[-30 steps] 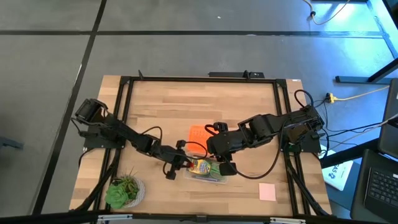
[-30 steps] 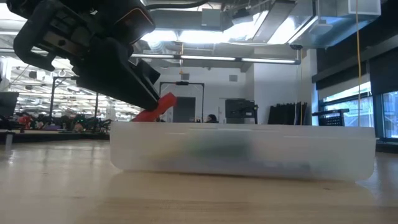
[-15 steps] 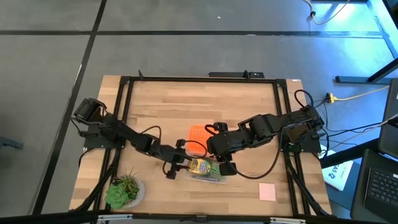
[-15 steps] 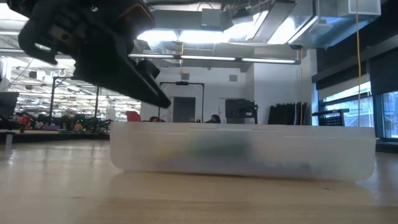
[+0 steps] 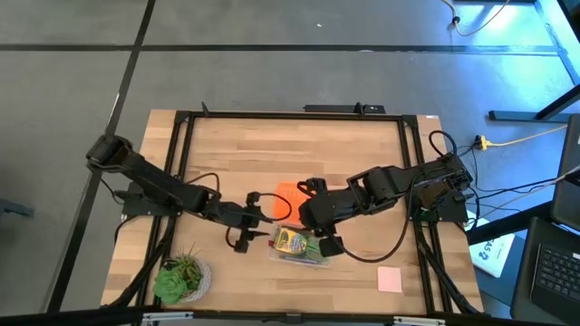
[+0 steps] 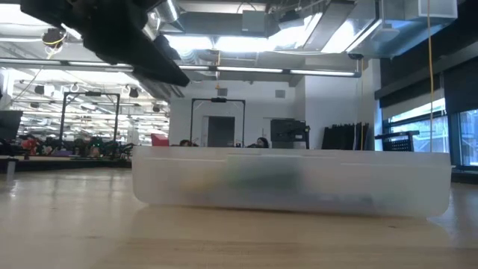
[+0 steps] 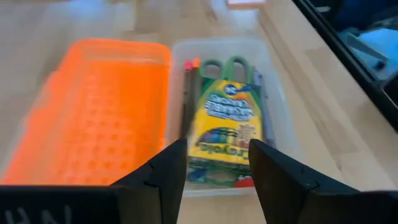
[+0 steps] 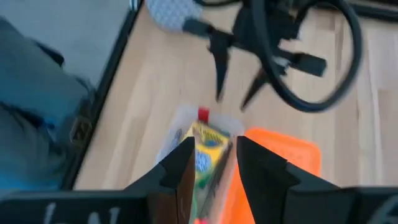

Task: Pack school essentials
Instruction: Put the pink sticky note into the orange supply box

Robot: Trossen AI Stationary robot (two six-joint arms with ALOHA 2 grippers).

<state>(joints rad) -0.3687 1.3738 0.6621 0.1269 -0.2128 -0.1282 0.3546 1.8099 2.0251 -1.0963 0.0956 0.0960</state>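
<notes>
A clear plastic case (image 5: 299,248) lies near the table's front edge. In it lie the yellow-green crayon box (image 7: 225,127), green-handled scissors (image 7: 224,65), thin pencils (image 7: 188,93) and, at its left end, the small red eraser (image 8: 203,114). The pink note pad (image 5: 390,279) lies flat on the table to the right of the case. My left gripper (image 5: 249,237) hangs open just left of the case, holding nothing. It shows high up in the low view (image 6: 168,71). My right gripper (image 5: 324,243) is open over the case's right end. My right gripper stands at the case's right end (image 5: 324,252), coming slantwise from the table's right. Its fingertips are well above the case and do not touch the case wall.
The orange lid (image 5: 288,197) lies flat just behind the case. A small green potted plant (image 5: 181,277) stands at the table's front left corner. A black frame (image 5: 290,115) runs along the table's sides. Bare wood lies behind the lid.
My left gripper was over the case's left end holding the red eraser. It let go, and the eraser dropped into that end. The gripper then rose and drew back toward the table's left. My right arm kept still.
</notes>
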